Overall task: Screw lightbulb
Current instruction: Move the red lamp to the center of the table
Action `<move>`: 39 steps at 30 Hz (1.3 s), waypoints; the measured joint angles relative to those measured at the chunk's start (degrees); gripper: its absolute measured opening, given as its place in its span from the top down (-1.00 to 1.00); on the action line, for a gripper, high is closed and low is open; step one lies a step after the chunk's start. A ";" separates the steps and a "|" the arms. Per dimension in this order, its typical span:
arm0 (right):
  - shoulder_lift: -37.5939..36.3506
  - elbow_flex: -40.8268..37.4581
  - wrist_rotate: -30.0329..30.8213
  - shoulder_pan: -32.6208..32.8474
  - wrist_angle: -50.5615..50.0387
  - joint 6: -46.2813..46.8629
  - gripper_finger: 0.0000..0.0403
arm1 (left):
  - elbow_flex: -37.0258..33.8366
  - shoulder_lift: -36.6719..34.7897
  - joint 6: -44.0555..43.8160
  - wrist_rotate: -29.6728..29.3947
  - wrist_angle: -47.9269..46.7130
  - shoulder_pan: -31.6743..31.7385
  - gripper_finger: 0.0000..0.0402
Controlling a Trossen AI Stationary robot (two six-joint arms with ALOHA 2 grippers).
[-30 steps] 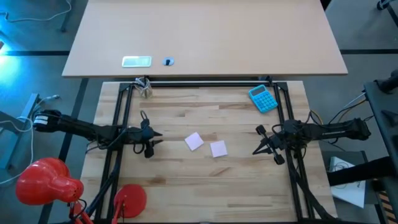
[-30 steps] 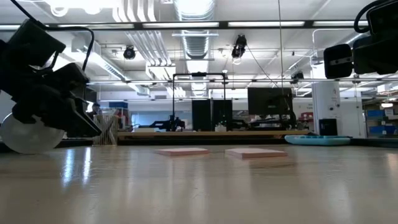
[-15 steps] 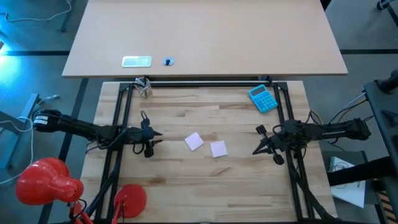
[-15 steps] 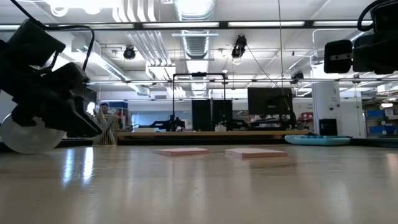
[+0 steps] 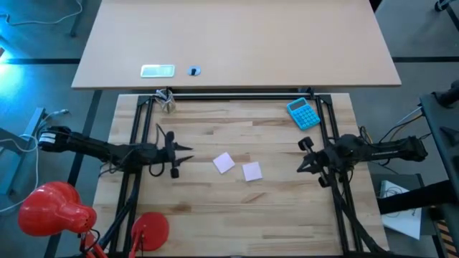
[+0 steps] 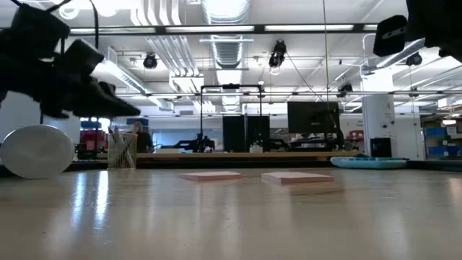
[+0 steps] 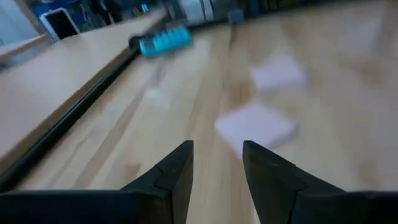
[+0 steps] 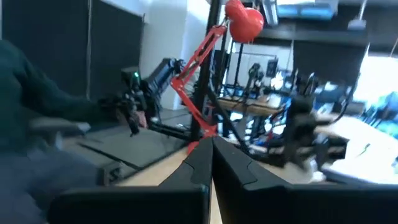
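Overhead view of a pale wooden plank table [image 5: 237,215] with a dark robot arm reaching in from each side.

The small whitish-grey object is a mesh cup holding pens, in the upper left corner of the table, just beside the black frame rail. It is too small here to make out its shape. In the table-level view it shows as a small pale upright thing [image 6: 123,150] at the far left edge of the table. Neither arm is near it.

The left gripper [image 5: 185,153] hangs at middle left. Its fingers are slightly apart and hold nothing; the left wrist view shows bare wood in the gap. The right gripper [image 5: 303,156] hangs at middle right, its fingers pressed together and empty.

Two pink sticky notes [image 5: 224,163] [image 5: 252,171] lie side by side at the centre. A blue calculator [image 5: 304,113] lies at upper right. A red lamp [image 5: 46,209] stands at lower left.

Behind the table is a large workshop with ceiling ducts, strip lights and monitors.
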 joint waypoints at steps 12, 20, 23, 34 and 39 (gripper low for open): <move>1.16 0.02 7.98 0.00 4.21 5.90 0.99 | 0.02 1.74 -11.88 1.16 31.87 0.22 0.35; 8.44 0.04 22.40 0.00 8.01 15.43 0.99 | 0.02 1.43 -19.76 -1.22 32.50 0.44 0.35; 12.86 0.35 21.23 0.00 7.95 17.36 0.99 | 0.04 1.28 -15.31 -1.20 32.57 0.43 0.35; 28.34 12.33 21.62 0.00 6.53 10.17 0.62 | 15.83 1.04 -12.74 -16.14 -6.74 0.48 0.35; 31.99 16.71 22.43 0.00 2.99 6.75 0.38 | 28.38 1.45 -19.11 -16.07 -34.27 0.48 0.35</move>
